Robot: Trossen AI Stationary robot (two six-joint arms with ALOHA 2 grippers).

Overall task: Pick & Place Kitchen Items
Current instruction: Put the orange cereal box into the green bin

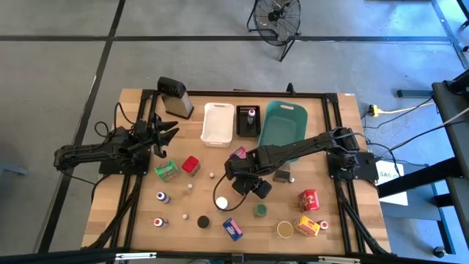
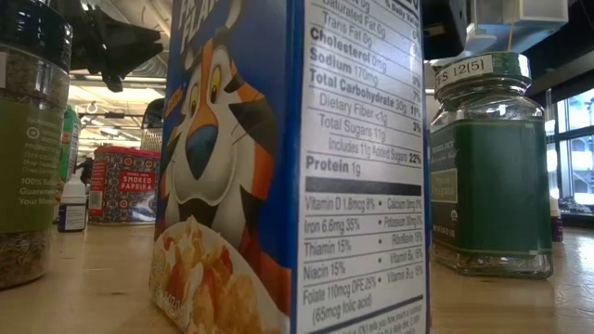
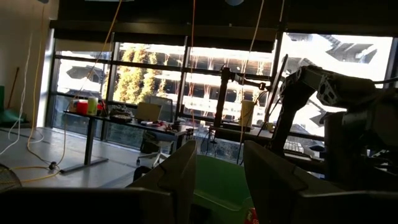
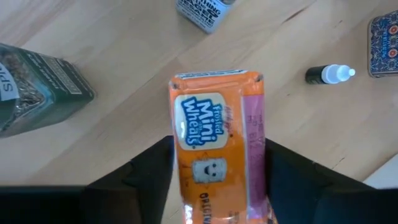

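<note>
high view: black tray (image 1: 242, 125) holds a bottle (image 1: 253, 116).

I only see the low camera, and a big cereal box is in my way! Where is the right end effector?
Observer: From above, the right end effector is over the middle of the table.
Operator: Is it holding anything?
Observer: Yes. Its wrist camera shows it shut on an orange Mini-Wheats box.
Operator: What about the other arm?
Observer: The left end effector is open on the table's left side, with nothing in it.
</note>
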